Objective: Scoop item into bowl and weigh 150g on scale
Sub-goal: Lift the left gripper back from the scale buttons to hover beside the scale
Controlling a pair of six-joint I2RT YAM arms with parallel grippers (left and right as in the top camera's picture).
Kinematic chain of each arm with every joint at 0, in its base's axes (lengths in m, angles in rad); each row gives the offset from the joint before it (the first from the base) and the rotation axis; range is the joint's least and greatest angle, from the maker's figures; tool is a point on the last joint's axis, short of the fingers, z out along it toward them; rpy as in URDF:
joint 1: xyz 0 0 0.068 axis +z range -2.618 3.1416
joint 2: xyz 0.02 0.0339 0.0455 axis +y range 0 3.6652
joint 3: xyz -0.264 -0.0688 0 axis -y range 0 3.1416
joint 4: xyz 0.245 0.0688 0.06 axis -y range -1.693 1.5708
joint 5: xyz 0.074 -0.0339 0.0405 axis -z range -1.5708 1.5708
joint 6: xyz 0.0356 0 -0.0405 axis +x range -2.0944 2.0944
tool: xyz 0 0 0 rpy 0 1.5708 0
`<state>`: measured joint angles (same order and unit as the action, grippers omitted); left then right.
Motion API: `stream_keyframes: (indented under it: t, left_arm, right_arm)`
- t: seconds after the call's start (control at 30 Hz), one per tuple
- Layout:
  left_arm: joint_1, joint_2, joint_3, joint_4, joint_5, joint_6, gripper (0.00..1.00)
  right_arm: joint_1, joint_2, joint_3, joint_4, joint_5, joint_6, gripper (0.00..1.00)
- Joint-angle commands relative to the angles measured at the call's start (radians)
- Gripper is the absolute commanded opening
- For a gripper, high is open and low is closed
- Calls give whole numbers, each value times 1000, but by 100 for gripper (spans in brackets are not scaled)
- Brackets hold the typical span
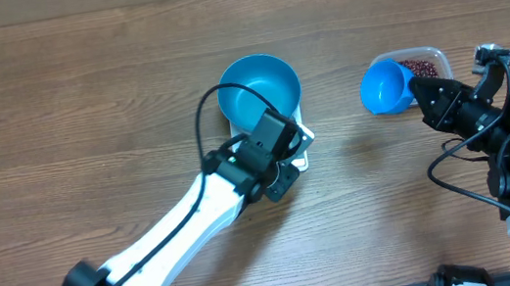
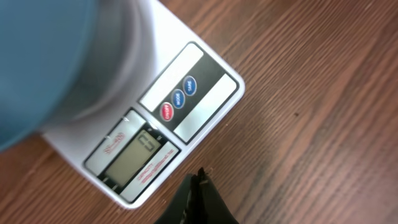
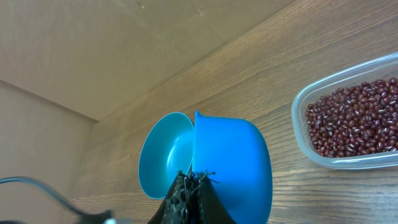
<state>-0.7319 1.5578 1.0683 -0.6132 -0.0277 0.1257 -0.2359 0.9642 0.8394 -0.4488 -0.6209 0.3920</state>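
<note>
The beans [image 3: 354, 118] lie as a loose heap of small, glossy, dark red-brown grains in a clear, round-cornered plastic tub [image 3: 323, 160], just beside the right end effector [image 3: 196, 180] and well apart from the left one. The smooth, round teal bowl [image 1: 239, 84] sits on the flat white scale [image 2: 155, 118], overhanging its edges. The scale's panel carries a grey display and three small round buttons, one red and two blue. The desk [image 1: 80, 87] is brown wood-grain.

The left end effector [image 2: 199, 180] is clenched and holds nothing, its tips over the desk just off the scale's display edge. The right end effector is clamped on the bright blue plastic scoop [image 3: 236, 162] beside the tub.
</note>
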Motion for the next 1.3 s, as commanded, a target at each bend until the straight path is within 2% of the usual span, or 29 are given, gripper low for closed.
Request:
stream_keyframes:
  t: [0.0, 0.1, 0.13, 0.17, 0.2, 0.23, 0.7, 0.83, 1.0, 1.27]
  left_arm:
    - [-1, -85, -3, -18, -10, -18, 4]
    - [-1, -156, -3, -23, -14, -23, 4]
    - [0, -178, -3, -21, -18, -24, 8]
    - [0, -195, -3, -20, -31, -34, 33]
    - [0, -212, -3, -19, -49, -48, 93]
    - [0, -227, -3, -19, -67, -64, 99]
    - [70, -385, -3, -103, -89, -224, 99]
    - [98, -458, -3, -123, -72, -209, 100]
    - [98, -503, -3, -140, -34, -61, 99]
    - [98, -498, -3, -169, -31, -61, 100]
  right_arm:
    - [-6, -8, 18, 5, 3, -8, 4]
    - [-7, -8, 18, 5, 3, -8, 4]
    - [-6, -8, 18, 4, 3, -8, 4]
    - [-7, -8, 18, 4, 3, -8, 4]
    - [-7, -8, 18, 4, 3, -8, 4]
    - [-7, -8, 18, 4, 3, -8, 4]
    - [-7, -8, 18, -12, 2, -3, 4]
    - [-6, -8, 18, -15, -1, -3, 4]
    - [-6, -8, 18, -17, -1, -3, 4]
    - [-6, -8, 18, -18, -1, -3, 4]
